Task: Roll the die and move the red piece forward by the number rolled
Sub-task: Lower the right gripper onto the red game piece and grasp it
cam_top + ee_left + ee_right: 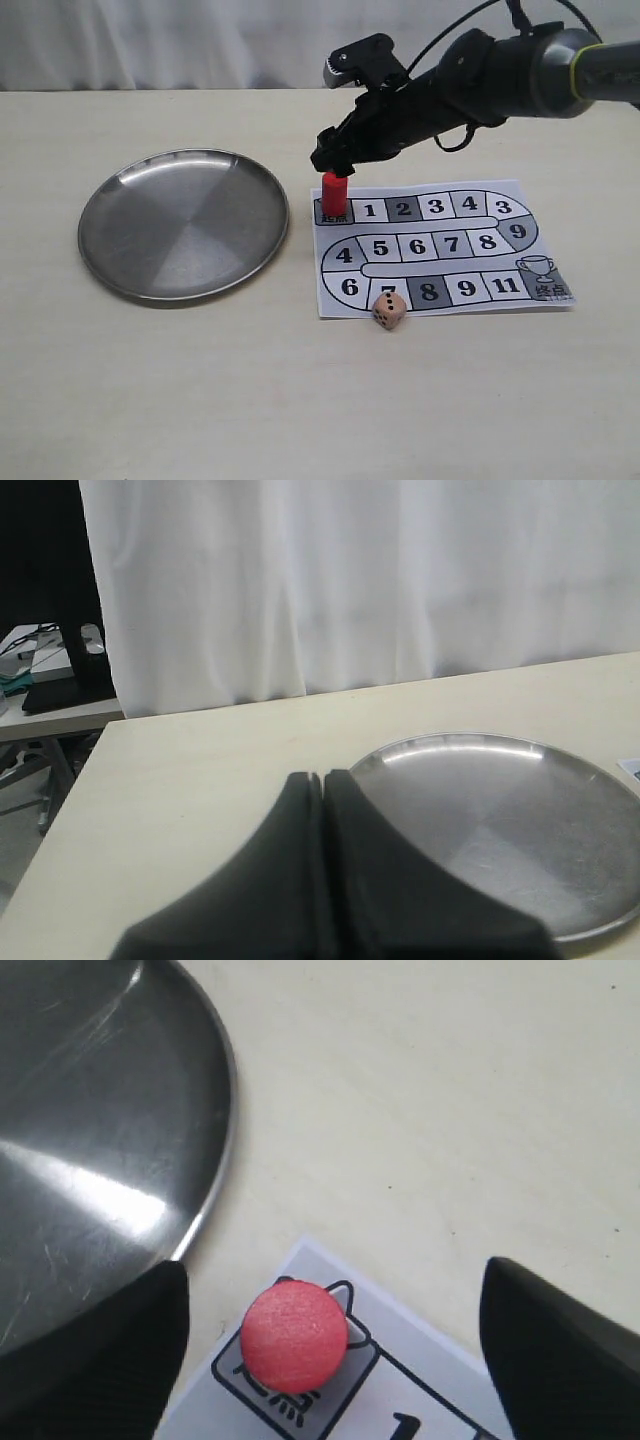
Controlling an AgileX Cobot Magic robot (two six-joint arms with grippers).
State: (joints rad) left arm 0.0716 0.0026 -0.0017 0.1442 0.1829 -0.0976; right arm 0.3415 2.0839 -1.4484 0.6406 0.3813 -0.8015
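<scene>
The red piece (335, 193) stands upright on the start square at the top left corner of the paper game board (440, 290). My right gripper (333, 160) hangs open just above it; in the right wrist view the red piece (294, 1335) sits between the spread fingers (130, 1345), nearer one of them, untouched. The beige die (389, 311) rests on the board's front edge over square 7, showing three pips on one side. My left gripper (322, 778) is shut with nothing in it, beside the plate.
A round steel plate (130, 272) lies left of the board, its rim (205, 1210) close to the start square. The right arm (480, 80) reaches in from the top right over the table. A white curtain (350, 580) backs the table.
</scene>
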